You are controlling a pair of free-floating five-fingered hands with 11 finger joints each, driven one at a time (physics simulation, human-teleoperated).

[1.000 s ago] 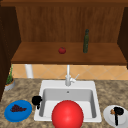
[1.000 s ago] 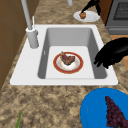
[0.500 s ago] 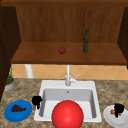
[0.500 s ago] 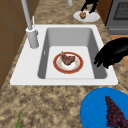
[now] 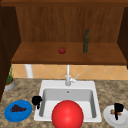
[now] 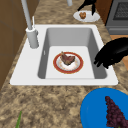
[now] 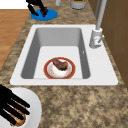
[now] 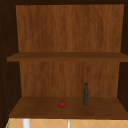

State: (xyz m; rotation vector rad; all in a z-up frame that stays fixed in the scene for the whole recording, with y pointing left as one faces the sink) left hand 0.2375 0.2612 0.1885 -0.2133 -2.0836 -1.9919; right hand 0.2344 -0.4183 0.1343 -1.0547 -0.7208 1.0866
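- While hovering over the sink's (image 5: 98, 100) left rim, left hand (image 5: 37, 100) droops with fingers loosely curled, gripping nothing.
- Nearest to it: blue plate (image 5: 18, 110) on the speckled surface (image 6: 45, 105), loaded with a dark purple grape bunch (image 6: 115, 113).
- Poised over white plate (image 5: 112, 117) at right, right hand (image 5: 118, 109) points fingers straight down at a brown pastry (image 6: 82, 15), unclenched.
- Down in the basin: red-rimmed plate (image 6: 68, 62) bearing a brown cut of meat (image 6: 67, 58).
- Up on the shelf (image 8: 65, 110): tomato (image 8: 62, 104) and green bottle (image 8: 86, 95).
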